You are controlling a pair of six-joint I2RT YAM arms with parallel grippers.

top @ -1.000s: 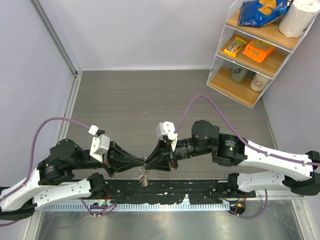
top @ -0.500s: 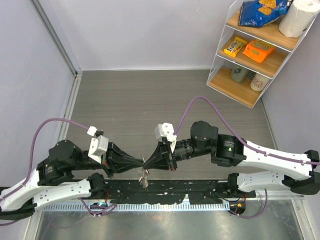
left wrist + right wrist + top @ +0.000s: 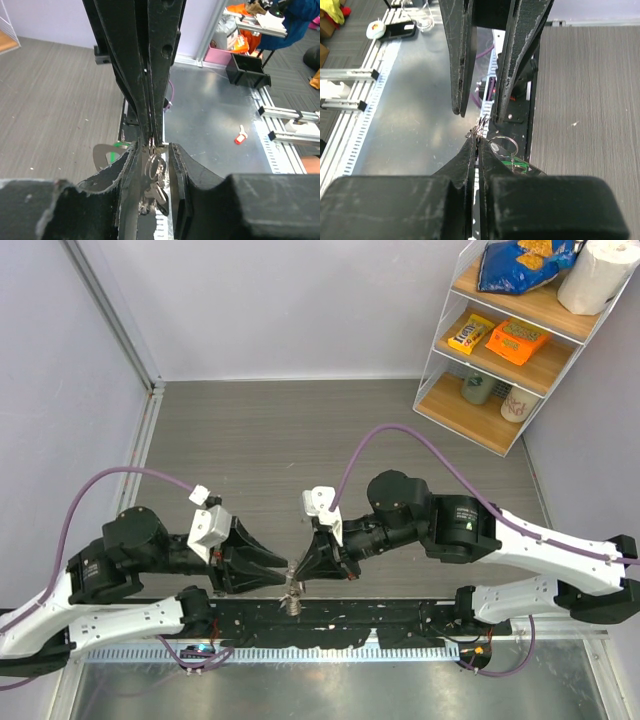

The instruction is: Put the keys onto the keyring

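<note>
The keyring (image 3: 504,146), a thin silvery loop, hangs in the air near the table's front edge. My right gripper (image 3: 476,139) is shut on its wire at the fingertips. A green-headed key (image 3: 512,162) dangles from the ring beside the right finger. In the left wrist view the keyring (image 3: 155,167) and the keys (image 3: 159,192) hang between the parted jaws of my left gripper (image 3: 152,146), which is open. From above, the left gripper (image 3: 281,578) and the right gripper (image 3: 298,575) meet tip to tip, with the keys (image 3: 292,598) hanging below them.
A black rail (image 3: 340,625) runs along the near edge, with a metal surface (image 3: 215,125) in front of it. On that surface lies a small red item (image 3: 241,135). A wire shelf (image 3: 505,340) with snacks and a paper roll stands at the back right.
The left gripper has opened and let go of the bunch. The right gripper has closed on the ring and has shifted slightly left, its arm raised and bent more.
</note>
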